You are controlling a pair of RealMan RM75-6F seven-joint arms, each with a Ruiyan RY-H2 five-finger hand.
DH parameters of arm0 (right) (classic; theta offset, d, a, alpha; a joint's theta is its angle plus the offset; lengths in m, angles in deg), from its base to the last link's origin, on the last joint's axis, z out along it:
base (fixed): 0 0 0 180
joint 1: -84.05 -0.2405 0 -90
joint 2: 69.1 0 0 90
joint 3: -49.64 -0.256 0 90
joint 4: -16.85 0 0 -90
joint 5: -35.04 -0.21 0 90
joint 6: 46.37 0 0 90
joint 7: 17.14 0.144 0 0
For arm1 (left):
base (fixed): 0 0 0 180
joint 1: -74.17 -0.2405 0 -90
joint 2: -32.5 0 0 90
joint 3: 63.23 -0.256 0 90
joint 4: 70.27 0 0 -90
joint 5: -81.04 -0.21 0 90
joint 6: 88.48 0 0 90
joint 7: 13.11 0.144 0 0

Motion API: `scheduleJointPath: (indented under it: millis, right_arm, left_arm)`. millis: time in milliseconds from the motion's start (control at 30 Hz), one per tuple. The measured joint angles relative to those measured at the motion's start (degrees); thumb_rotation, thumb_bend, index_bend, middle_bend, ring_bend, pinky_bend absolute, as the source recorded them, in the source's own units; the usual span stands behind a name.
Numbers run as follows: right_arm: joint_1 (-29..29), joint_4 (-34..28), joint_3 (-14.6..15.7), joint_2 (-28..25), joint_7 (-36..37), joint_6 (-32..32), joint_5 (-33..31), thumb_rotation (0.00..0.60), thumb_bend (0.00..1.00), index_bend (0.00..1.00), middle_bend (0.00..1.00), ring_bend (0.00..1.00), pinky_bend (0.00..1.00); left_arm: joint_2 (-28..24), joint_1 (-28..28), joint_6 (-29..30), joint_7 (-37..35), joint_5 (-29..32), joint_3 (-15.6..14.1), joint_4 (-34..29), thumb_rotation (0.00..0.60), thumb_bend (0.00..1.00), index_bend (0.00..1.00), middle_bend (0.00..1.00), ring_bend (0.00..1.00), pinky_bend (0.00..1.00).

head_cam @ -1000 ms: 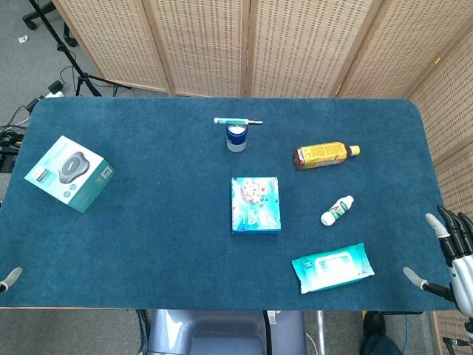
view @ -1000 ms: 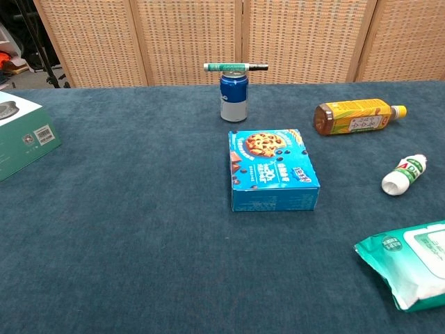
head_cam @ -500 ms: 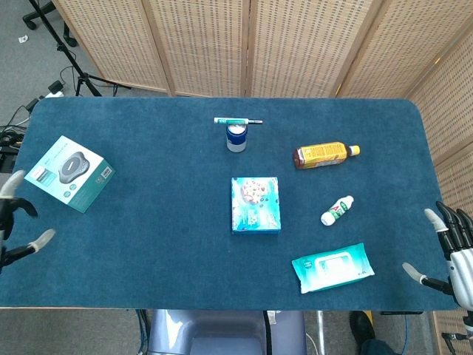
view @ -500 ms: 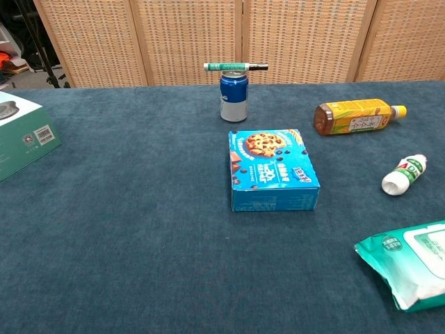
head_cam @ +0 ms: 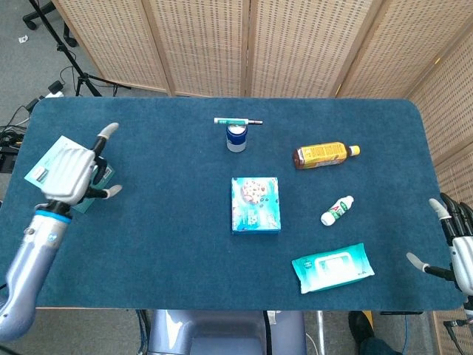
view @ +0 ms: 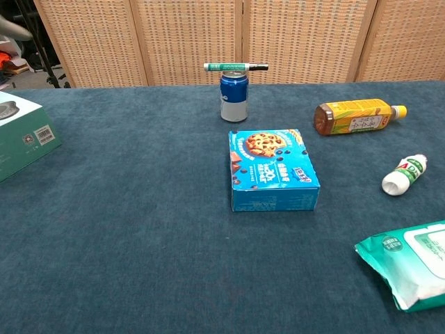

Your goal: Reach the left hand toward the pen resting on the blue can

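Head view is showing the left hand (head_cam: pixel 70 171) hovering over the worktop's (head_cam: pixel 162 222) left side, fingers spread and holding nothing — well apart from the pen (head_cam: pixel 238 121), which is lying balanced crosswise atop the blue can (head_cam: pixel 236 137) at the far middle.

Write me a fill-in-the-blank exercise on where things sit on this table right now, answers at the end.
1. The green pen lies balanced across the top of the blue ____.
2. The robot's left hand hovers over the teal ____ at the table's left edge.
3. The amber drink bottle with the yellow cap lies on its ____.
4. The blue cookie box sits directly in front of the ____.

Answers: can; box; side; can
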Motion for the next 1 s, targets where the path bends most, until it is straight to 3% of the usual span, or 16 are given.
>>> scheduleJointPath:
  millis: [67, 133, 233, 433, 667, 1000]
  right_arm:
    - [-0.4, 0.2, -0.4, 0.0, 0.3, -1.1, -1.1, 0.6, 0.0, 0.0, 0.0, 0.0, 0.0]
    - [-0.8, 0.5, -0.8, 0.0, 0.4, -1.9, -2.0, 0.6, 0.0, 0.0, 0.0, 0.0, 0.0]
    - [-1.1, 1.0, -1.2, 0.0, 0.8, -2.9, -3.3, 0.6, 0.0, 0.0, 0.0, 0.0, 0.0]
    - [-1.7, 2.3, -2.0, 0.2, 1.7, -5.4, -6.1, 0.6, 0.0, 0.0, 0.0, 0.0, 0.0]
    - [-2.2, 3.6, -2.7, 0.6, 1.9, -7.3, -8.5, 0.6, 0.0, 0.0, 0.0, 0.0, 0.0]
    - [-2.1, 4.2, -3.2, 0.5, 2.1, -8.5, -10.2, 0.6, 0.0, 0.0, 0.0, 0.0, 0.0]
  left_arm:
    - [3.1, 4.8, -2.9, 3.0, 6.5, 0.7, 3.0, 0.6, 0.61, 0.0, 0.92, 1.0, 1.0]
    - [5.5, 8.1, -5.1, 5.0, 11.2, 1.2, 5.7, 0.6, 0.79, 0.0, 0.92, 1.0, 1.0]
    - [9.1, 13.3, -9.0, 7.2, 17.8, 1.9, 10.3, 0.6, 0.92, 0.0, 0.92, 1.0, 1.0]
    - [16.0, 22.5, -15.2, 9.8, 28.1, 2.2, 20.1, 0.6, 0.95, 0.0, 0.92, 1.0, 1.0]
    - [23.4, 30.9, -20.2, 11.8, 36.2, 1.8, 31.5, 0.6, 0.95, 0.0, 0.92, 1.0, 1.0]
    - [33.3, 39.1, -26.7, 13.8, 40.2, -1.1, 50.2, 0.6, 0.96, 0.0, 0.92, 1.0, 1.0]
